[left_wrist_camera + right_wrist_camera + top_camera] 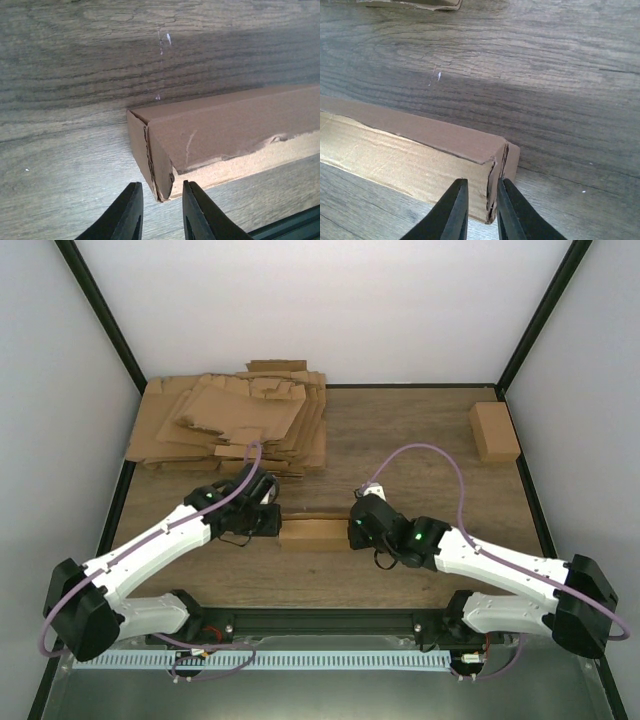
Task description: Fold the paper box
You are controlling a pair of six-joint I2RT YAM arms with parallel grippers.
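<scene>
**A:** Looking at the box (313, 534), where does it lie for you?

**B:** On the table (420, 440), in the middle, between both grippers, with one long side toward you. It already has a carton shape.

**A:** And the jaws?

**B:** The left gripper (160, 212) is narrow, with only a small gap. The corner of the left end flap (141, 150) stands in line with that gap, and I see no pinch. The right gripper (481, 212) is the same at the right end flap (511, 156).

**A:** How will it handle?

**B:** I judge it light and hollow. The cardboard is thin, stiff along the creases but easy to crush. Both end flaps gape a little. You should press the ends gently from both sides and never squeeze the middle.
</scene>
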